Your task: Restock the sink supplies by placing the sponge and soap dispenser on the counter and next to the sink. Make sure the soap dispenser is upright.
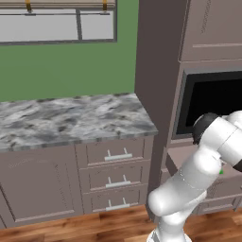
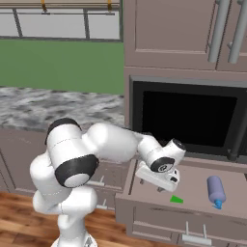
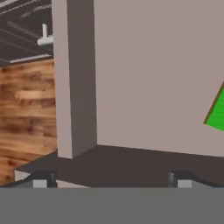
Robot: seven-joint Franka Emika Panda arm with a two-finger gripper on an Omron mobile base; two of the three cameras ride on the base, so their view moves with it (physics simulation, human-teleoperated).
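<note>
I have the gripper [image 2: 163,185] hanging over the left part of an open drawer [image 2: 159,208] below the black oven cavity, jaws spread wide and holding nothing. In the hand view the two fingertips [image 3: 40,183] stand far apart above the drawer's plain mauve floor, with the drawer's left wall rising at the left of the view and the wood floor beyond it.

The relation I am steering by: the green sponge [image 2: 176,198] lies just beside the hand, on the drawer floor slightly toward the drawer's right and front. In the hand view it shows as a bright green wedge cut by the right edge [image 3: 217,114], so it sits off to one side of the fingers, not between them. I need to shift the hand toward it before closing.

The soap dispenser [image 2: 216,191] lies farther off, near the drawer's right end, well apart from the gripper. It is on its side, a lavender-grey bottle with its long axis running roughly front to back and the blue pump nozzle pointing toward the drawer's front edge. It will need righting once it is out.

The sponge looks flat and small; its exact shape is hard to judge from here. The marbled counter [image 1: 71,118] sits to the left of the oven column.
</note>
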